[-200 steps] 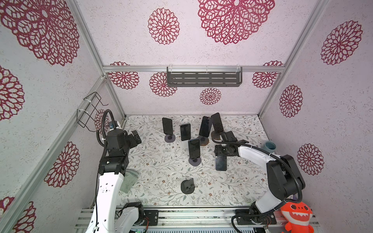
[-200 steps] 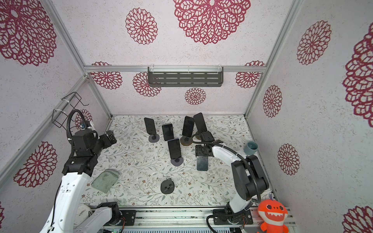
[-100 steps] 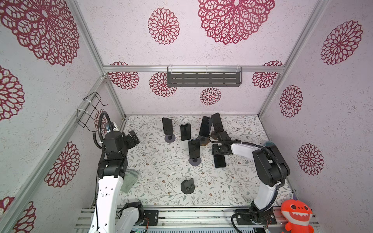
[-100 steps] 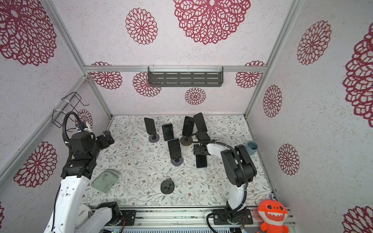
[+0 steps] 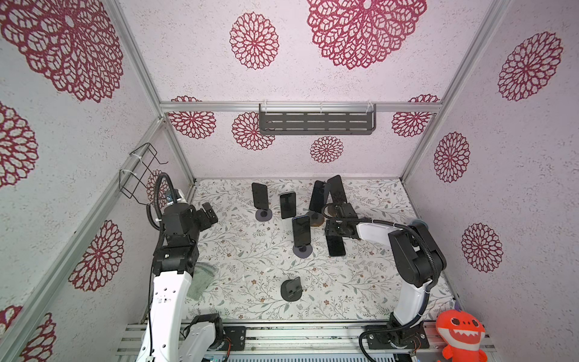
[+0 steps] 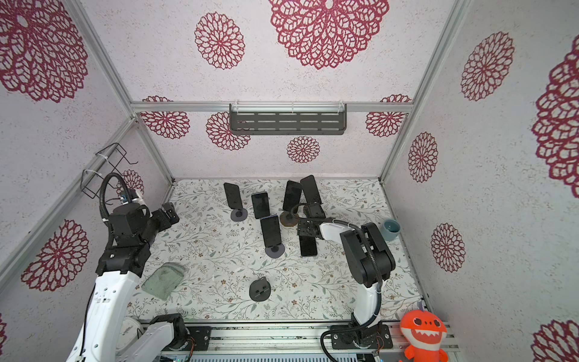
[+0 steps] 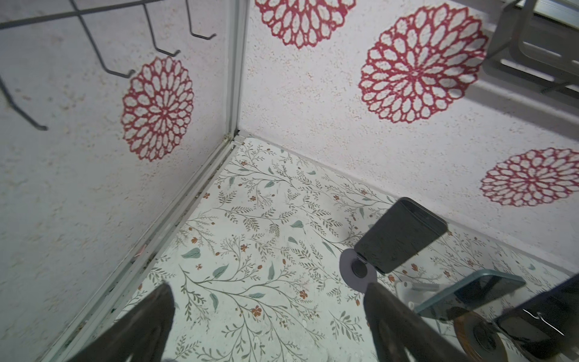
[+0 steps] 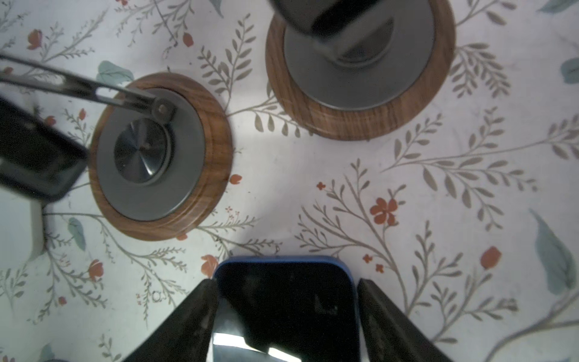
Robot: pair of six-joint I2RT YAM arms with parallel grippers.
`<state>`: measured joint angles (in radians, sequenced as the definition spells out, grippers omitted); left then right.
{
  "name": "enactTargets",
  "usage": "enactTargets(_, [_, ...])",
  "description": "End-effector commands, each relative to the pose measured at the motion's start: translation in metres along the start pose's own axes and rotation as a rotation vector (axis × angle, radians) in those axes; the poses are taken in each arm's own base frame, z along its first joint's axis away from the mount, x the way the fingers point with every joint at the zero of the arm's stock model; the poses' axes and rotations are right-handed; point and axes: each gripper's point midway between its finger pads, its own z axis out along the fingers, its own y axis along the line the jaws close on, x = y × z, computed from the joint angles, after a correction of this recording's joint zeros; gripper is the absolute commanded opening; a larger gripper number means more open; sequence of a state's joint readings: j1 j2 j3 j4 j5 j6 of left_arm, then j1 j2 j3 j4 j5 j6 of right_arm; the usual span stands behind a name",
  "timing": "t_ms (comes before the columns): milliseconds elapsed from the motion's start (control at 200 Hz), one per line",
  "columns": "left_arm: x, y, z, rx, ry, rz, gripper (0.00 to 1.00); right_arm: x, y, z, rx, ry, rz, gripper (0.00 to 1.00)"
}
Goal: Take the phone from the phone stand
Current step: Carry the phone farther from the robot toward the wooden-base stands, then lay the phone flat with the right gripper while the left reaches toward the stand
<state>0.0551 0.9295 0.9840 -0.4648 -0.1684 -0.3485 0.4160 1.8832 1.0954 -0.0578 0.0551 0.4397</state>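
A dark phone in a blue case (image 8: 286, 301) sits between my right gripper's (image 8: 285, 282) fingers, which press against its two long edges. In both top views this phone (image 5: 336, 246) (image 6: 308, 247) lies low at mid-table, and I cannot tell whether it rests on the mat. My right gripper (image 5: 332, 236) holds its far end. An empty black phone stand (image 5: 291, 290) stands near the front. My left gripper (image 5: 209, 213) (image 7: 268, 286) hangs open and empty over the back left of the mat.
Several other phones lean on stands at the back: one on a grey base (image 5: 263, 215), another (image 5: 300, 230) at the centre, two on wooden bases (image 8: 159, 156) (image 8: 360, 69) beside my right gripper. A green cloth (image 5: 202, 279) lies front left, a teal cup (image 6: 391, 228) at the right wall.
My right arm has drawn in towards the middle, and its gripper and the phone have shifted slightly to the back left. The left gripper has hardly moved.
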Motion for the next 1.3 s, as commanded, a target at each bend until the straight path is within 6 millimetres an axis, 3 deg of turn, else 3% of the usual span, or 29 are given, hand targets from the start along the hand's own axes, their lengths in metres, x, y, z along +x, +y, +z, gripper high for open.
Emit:
enactTargets(0, [0.017, -0.027, -0.007, 0.067, 0.034, 0.081, 0.98, 0.001, 0.002, 0.002, -0.01, 0.008, 0.013, 0.78])
enactTargets(135, [0.052, -0.063, -0.027, 0.19, 0.095, 0.147, 0.99, 0.001, -0.002, -0.006, 0.013, 0.006, 0.011, 0.79])
enactTargets(285, [0.112, -0.108, -0.062, 0.441, 0.238, 0.179, 0.87, -0.001, -0.014, -0.034, 0.065, 0.003, -0.016, 0.81])
enactTargets(505, [0.187, -0.161, -0.126, 0.781, 0.469, 0.243, 0.82, 0.022, -0.019, -0.069, 0.031, 0.109, -0.071, 0.84])
enactTargets(691, [0.242, -0.197, -0.139, 0.895, 0.574, 0.393, 0.77, 0.029, -0.027, -0.091, 0.036, 0.103, -0.066, 0.84])
enactTargets(821, [0.269, -0.201, -0.135, 0.9, 0.652, 0.487, 0.68, 0.028, -0.026, -0.099, 0.025, 0.084, -0.063, 0.84])
enactTargets(1051, [0.294, -0.212, -0.146, 0.998, 0.705, 0.498, 0.56, 0.026, -0.036, -0.103, 0.082, 0.081, -0.092, 0.84])
enactTargets(1191, [0.311, -0.205, -0.139, 0.946, 0.751, 0.536, 0.41, 0.022, -0.038, -0.106, 0.094, 0.067, -0.097, 0.84])
enactTargets(1296, [0.315, -0.204, -0.132, 0.91, 0.753, 0.558, 0.25, 0.019, -0.037, -0.107, 0.096, 0.062, -0.098, 0.84])
